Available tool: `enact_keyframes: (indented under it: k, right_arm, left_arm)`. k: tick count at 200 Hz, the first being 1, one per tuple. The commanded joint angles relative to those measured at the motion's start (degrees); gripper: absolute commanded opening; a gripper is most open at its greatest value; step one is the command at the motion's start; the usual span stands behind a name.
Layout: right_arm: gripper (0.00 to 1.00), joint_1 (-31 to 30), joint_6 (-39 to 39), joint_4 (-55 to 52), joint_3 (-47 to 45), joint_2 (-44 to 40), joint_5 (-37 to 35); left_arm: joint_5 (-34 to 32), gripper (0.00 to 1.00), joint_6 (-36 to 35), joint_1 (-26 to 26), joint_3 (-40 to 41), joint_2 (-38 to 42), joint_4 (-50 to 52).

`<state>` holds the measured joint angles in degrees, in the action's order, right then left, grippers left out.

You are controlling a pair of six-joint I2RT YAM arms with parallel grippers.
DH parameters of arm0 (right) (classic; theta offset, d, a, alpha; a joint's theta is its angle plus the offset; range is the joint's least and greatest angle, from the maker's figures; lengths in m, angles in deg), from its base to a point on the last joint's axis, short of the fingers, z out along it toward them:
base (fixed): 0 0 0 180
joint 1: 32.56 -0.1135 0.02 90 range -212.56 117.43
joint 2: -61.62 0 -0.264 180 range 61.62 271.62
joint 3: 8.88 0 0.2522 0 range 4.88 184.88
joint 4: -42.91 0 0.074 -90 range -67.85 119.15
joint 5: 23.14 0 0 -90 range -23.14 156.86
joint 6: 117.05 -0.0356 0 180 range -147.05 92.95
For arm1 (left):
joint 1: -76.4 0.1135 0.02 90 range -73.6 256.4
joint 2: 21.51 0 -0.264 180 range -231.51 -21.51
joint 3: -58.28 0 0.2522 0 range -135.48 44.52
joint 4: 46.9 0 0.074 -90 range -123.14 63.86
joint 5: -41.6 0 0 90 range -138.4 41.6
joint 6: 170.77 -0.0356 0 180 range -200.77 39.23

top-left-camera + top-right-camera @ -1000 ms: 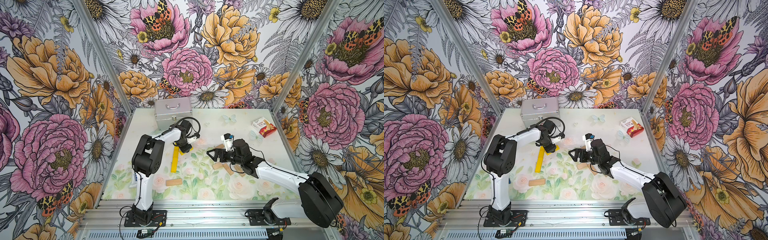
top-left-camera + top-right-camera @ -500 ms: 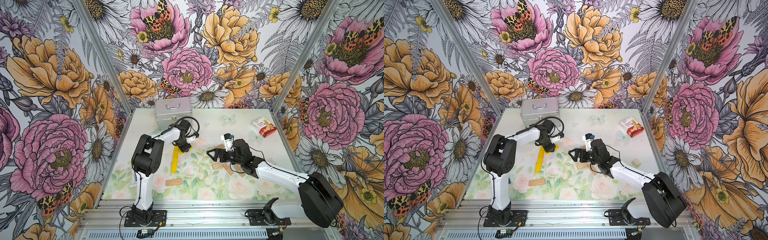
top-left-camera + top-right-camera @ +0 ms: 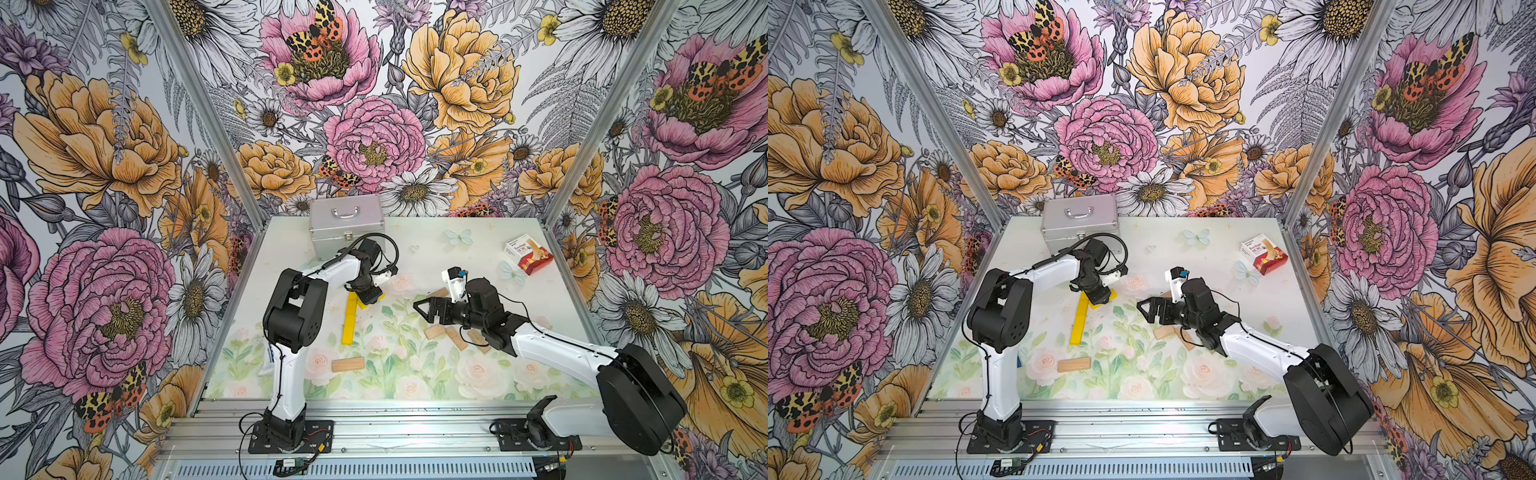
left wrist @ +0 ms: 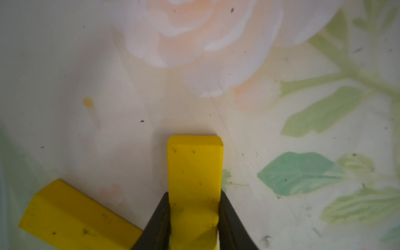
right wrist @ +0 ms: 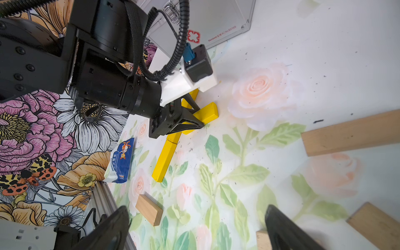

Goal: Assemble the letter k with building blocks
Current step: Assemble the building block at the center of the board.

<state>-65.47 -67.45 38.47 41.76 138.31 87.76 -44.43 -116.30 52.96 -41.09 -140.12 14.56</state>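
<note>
A yellow stem (image 3: pixel 350 318) of building blocks lies end to end on the mat, also in a top view (image 3: pixel 1079 322). At its far end my left gripper (image 3: pixel 370 296) (image 4: pixel 194 194) is shut on a yellow block (image 4: pixel 194 168) that slants off the stem, low on the mat. Another yellow block (image 4: pixel 71 216) lies close beside it. My right gripper (image 3: pixel 424 309) (image 5: pixel 197 208) hovers open and empty above the mat's middle. Pale wood blocks (image 3: pixel 456 337) lie under the right arm, and one wood block (image 3: pixel 348 364) (image 5: pixel 149 208) lies alone near the front.
A silver case (image 3: pixel 347 226) stands at the back left, just behind the left arm. A red-and-white carton (image 3: pixel 528 257) sits at the back right. A blue-white sachet (image 5: pixel 120 161) lies at the left edge by the left arm's base.
</note>
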Motion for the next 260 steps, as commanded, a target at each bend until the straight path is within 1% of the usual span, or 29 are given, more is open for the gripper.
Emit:
enact_keyframes:
  k: [1, 22, 88, 176, 260]
  right_arm:
    - [0.99, 0.5, 0.9, 0.6, 0.7, 0.2, 0.3]
    - [0.99, 0.5, 0.8, 0.6, 0.8, 0.1, 0.2]
    - [0.99, 0.5, 0.8, 0.7, 0.6, 0.1, 0.3]
    - [0.99, 0.5, 0.8, 0.9, 0.7, 0.5, 0.4]
    - [0.99, 0.5, 0.7, 1.1, 1.7, 1.2, 0.8]
  left_arm:
    - [0.2, 0.32, 0.2, 0.5, -1.1, -0.6, -0.8]
    - [0.1, 0.34, 0.2, 0.3, -1.2, -0.1, -0.8]
    - [-0.7, 0.36, 0.3, 0.2, -1.4, 0.8, -0.8]
    - [-1.2, 0.42, 0.6, -0.2, -1.8, 1.5, -0.8]
    - [-2.7, 0.44, 0.7, -0.3, -2.2, 6.4, -0.8]
